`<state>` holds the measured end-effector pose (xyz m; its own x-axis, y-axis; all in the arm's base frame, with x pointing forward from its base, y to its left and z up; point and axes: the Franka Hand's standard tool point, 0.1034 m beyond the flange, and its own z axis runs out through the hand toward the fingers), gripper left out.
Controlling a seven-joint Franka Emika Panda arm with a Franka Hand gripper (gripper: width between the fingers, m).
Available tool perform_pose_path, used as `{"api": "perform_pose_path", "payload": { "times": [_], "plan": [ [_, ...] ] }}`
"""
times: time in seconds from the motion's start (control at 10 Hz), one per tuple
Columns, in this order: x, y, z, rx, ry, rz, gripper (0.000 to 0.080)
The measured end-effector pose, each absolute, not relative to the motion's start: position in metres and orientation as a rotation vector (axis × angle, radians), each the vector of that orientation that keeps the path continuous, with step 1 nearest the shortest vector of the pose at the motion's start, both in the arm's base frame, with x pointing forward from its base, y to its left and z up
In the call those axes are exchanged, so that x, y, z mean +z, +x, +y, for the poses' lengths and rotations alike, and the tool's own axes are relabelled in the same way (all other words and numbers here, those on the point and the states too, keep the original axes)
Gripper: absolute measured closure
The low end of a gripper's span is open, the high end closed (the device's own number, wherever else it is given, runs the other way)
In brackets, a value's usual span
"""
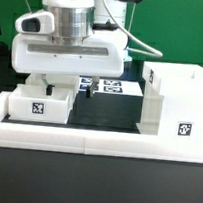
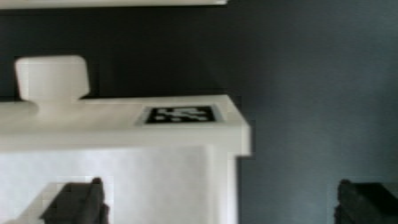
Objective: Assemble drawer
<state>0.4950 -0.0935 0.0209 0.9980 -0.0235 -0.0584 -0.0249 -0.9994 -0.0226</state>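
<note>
Fingertips (image 2: 71, 203) of my hand (image 2: 217, 205) stand spread wide, pinching nothing, with the small tray (image 2: 125, 150) lying below them. The hand (image 1: 53, 88) hangs just over that tray (image 1: 39, 104) at the exterior view's left of the table (image 1: 103, 112). The large casing (image 1: 175, 97) stands well apart at the right, behind the border rail (image 1: 86, 140).

Casing (image 1: 176, 92) was white, with a black-and-white square-patterned tag (image 1: 183, 129). Tray (image 1: 39, 99) was white, tagged alike; its knob (image 2: 54, 75) was white. Table (image 1: 103, 115) was black, rail (image 1: 86, 140) white, arm (image 1: 69, 54) white and grey, backdrop (image 1: 6, 25) green.
</note>
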Motion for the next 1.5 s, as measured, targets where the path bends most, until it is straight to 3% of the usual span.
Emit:
{"api": "perform_pose_path", "payload": {
  "times": [0.3,0.8,0.9,1.0,1.2,1.3,1.4,1.5],
  "plan": [
    [0.0095,0.4928,-0.0934,0.079,-3.129,0.031,0.015],
    [0.0065,0.4925,-0.0896,0.081,-3.128,0.025,0.015],
    [0.0064,0.4926,-0.0889,0.082,-3.128,0.021,0.0276],
    [0.0064,0.4925,-0.0891,0.082,-3.128,0.022,0.0276],
    [0.0064,0.4925,-0.0891,0.082,-3.128,0.022,0.0592],
    [0.0064,0.4925,-0.0891,0.082,-3.128,0.022,0.0592],
    [0.0064,0.4925,-0.0891,0.082,-3.128,0.021,0.0746],
    [0.0064,0.4925,-0.0891,0.082,-3.128,0.021,0.0758]
  ]
}}
